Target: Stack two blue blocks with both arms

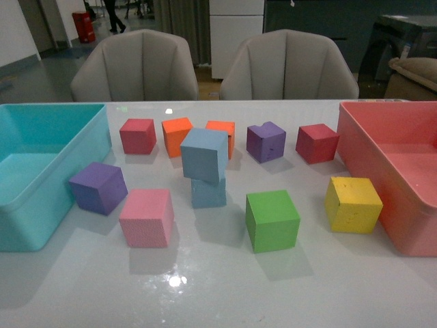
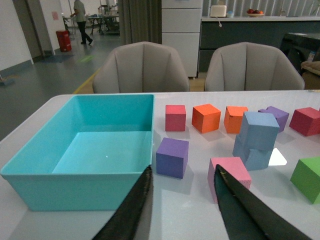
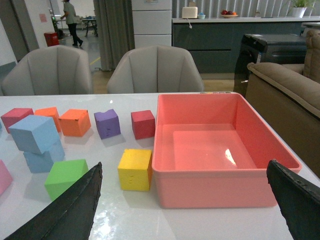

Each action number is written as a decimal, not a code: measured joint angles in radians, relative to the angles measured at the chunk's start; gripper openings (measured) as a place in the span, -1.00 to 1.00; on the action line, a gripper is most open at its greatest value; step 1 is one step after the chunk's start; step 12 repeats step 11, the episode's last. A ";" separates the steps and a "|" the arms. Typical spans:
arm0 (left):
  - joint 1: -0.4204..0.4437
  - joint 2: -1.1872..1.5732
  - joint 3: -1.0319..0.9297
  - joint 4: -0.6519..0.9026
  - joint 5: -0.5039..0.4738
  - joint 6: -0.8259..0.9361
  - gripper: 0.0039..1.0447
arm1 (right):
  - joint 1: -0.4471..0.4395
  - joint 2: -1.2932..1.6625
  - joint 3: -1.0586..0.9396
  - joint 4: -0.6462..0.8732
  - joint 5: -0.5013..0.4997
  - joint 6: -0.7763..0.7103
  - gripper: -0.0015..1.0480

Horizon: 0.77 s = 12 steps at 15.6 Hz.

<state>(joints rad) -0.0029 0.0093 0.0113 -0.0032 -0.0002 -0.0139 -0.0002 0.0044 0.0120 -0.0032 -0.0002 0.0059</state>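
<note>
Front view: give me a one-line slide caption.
Upper blue block sits tilted on lower blue block among coloured cubes; no arms in view.

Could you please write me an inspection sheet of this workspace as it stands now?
Surface: white glossy table, with glare spots.
Job's things: upper blue block sits tilted and skewed on lower blue block; stacked.
Clutter: turquoise bin, pink bin, two purple cubes, two red, two orange, pink cube, green cube, yellow cube.
Hands: left hand open, holding nothing; right hand open wide, holding nothing.
Cables: nothing seen.
Surroundings: two beige chairs behind the table; a person walking far back.
</note>
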 joint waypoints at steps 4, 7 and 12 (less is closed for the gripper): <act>0.000 0.000 0.000 0.000 0.000 0.000 0.68 | 0.000 0.000 0.000 0.000 0.000 0.000 0.88; 0.000 0.000 0.000 0.000 0.000 0.002 0.88 | 0.000 0.000 0.000 0.000 0.000 0.000 0.87; 0.000 0.000 0.000 0.000 0.000 0.003 0.88 | 0.000 0.000 0.000 0.000 0.000 0.000 0.87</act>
